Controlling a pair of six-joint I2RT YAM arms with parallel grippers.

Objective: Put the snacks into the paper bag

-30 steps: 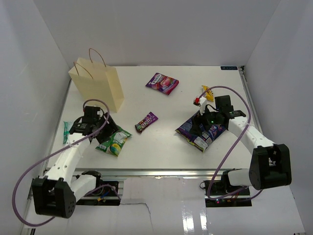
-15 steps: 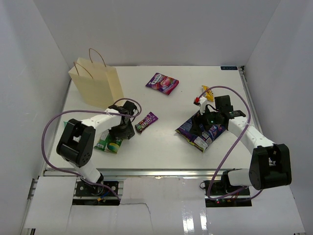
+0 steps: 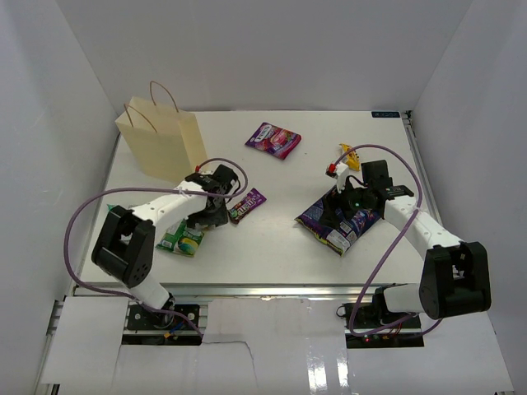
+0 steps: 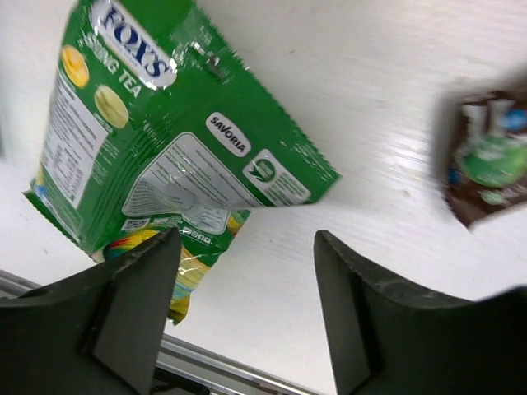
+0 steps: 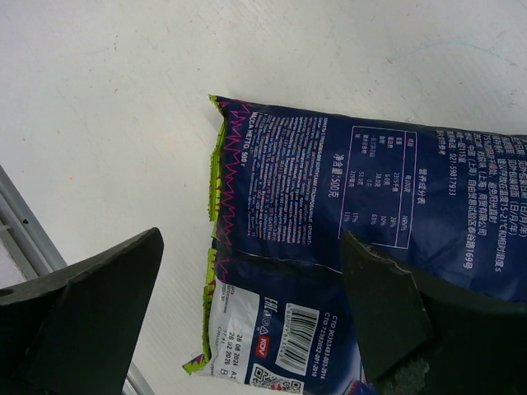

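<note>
Well, glossy green-white bag, flat, wrinkled.

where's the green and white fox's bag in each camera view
Top external: the green-white bag lies near the table's front left edge.
Left wrist: it fills the upper left, its lower end by one finger.
Right wrist: not in it; only the dark-blue chip bag shows.
Shared landmark: the candy bar, right of it in both, blurred in the left wrist view.
</note>
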